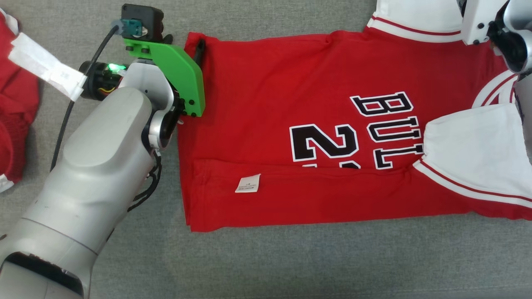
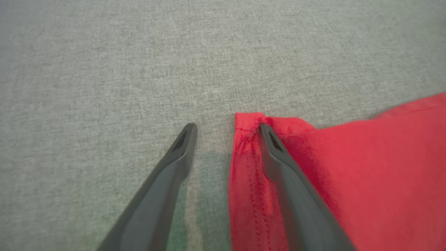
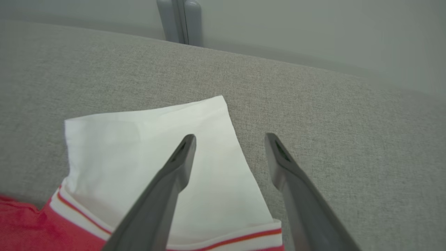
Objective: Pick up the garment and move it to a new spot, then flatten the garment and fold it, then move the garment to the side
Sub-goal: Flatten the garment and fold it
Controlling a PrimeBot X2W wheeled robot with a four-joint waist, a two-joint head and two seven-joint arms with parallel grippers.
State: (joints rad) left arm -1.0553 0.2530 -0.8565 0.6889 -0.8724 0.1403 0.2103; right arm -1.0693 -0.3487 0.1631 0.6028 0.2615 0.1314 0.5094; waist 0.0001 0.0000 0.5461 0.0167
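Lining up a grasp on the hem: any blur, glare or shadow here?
Head view: even light, jersey sharp, no glare. Left wrist view: left gripper blurred low down, faint shadow under it. Right wrist view: right gripper soft, sleeve clearer.

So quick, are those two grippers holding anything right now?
Left gripper: open at the jersey corner, holding nothing.
Right gripper: open by the white sleeve, holding nothing.

Even diffuse light, soft shadows; wrist views blurred near bottom.
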